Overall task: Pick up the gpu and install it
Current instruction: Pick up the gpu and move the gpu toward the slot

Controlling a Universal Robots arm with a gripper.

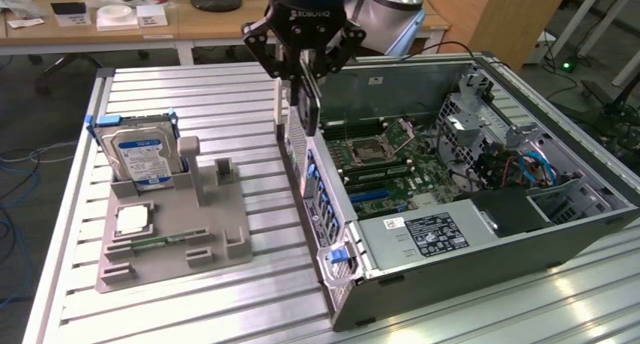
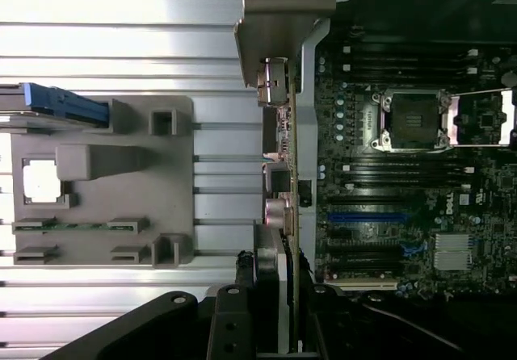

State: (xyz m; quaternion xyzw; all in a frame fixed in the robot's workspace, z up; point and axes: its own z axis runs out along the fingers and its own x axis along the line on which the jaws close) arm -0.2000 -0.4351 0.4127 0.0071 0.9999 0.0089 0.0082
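The gripper is clamped on the gpu, holding it on edge just above the rear wall of the open computer case, beside the motherboard. In the wrist view the gpu runs edge-on along that wall between the gripper's jaws; it seems clear of any slot, though this is hard to tell. On the counter, a grey holder carries an upright hard drive, well apart from the card.

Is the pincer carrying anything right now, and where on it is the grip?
Yes: the pincer is shut on the gpu, pinching its upper edge; the card hangs on edge over the open computer case.
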